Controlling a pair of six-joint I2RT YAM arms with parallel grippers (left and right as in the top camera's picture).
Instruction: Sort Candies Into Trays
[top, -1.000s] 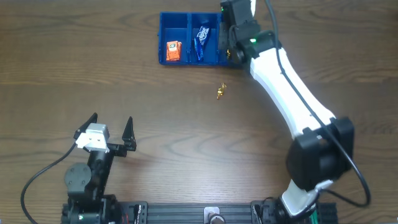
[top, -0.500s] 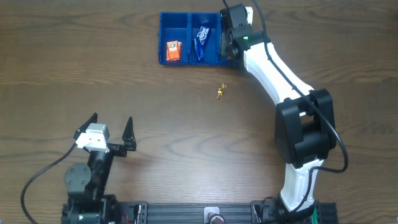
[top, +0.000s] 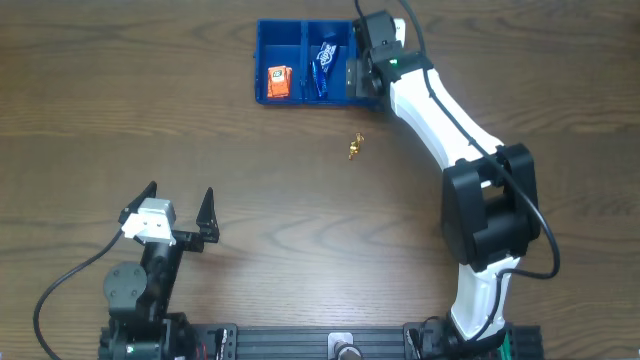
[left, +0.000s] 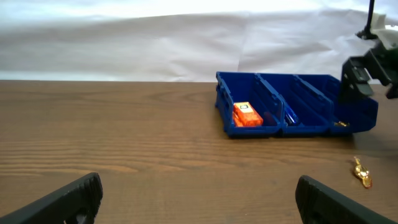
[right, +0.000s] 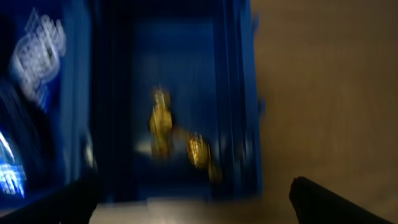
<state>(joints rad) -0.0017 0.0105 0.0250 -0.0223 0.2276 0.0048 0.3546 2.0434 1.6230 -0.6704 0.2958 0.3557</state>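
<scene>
— Starting at the left, our left hand (top: 179, 196) sits at the near left of the wood-grain surface (top: 200, 120). Its fingers are spread wide with nothing between them, and it is well apart from everything we have to sort.

— Agreed. Farther off and to the right we have the blue tray (top: 261, 60). It looks like hard moulded plastic, with three straight-walled compartments side by side. What do we see in it?

— The left compartment holds an orange candy (top: 279, 82), a flat, squarish packet. The middle one holds a blue-wrapped candy (top: 323, 62), which is longer and wrapped in glossy film.

— Then, nearer to us than the tray, the loose gold candy (top: 354, 147) lies on the bare surface. We judge that it is the piece left to sort.

— Yes. It looks small and light, with crinkled foil and twisted ends. We expect the foil to be slippery and to crush a little. So we would pinch it gently across the thicker middle, not by the twists.

— The right compartment already holds gold candies (right: 160, 121), at least two. We think the loose one belongs there.

— Our right hand (top: 362, 75) hangs over that compartment, fingers spread, gripping nothing.
</scene>
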